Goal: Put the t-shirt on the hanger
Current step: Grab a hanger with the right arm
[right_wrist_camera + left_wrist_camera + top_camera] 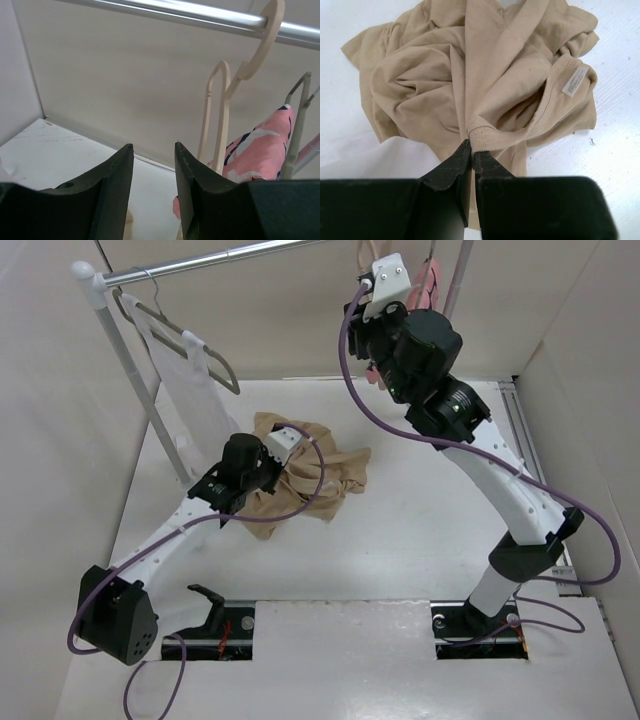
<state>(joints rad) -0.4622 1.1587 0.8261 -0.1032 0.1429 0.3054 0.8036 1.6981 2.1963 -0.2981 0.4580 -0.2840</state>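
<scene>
left gripper [471, 152]: fingers pressed together, clamped on the ribbed collar edge of the t-shirt [435, 80]; rest of the shirt lies crumpled on the white table [420, 530] just ahead of the fingertips; white neck label [573, 80] sits inside the collar, up and right of the pinch, print too small to read; right gripper [154, 155] up by the rail [165, 11], fingers apart, gap empty; hanger [220, 105] hooked on the rail, just right of the right-hand finger, not between them; contact can't be told; pink garment [257, 147] beside it

Beige hanger [243, 72] on rail [175, 11] beside pink garment [260, 150]
</scene>
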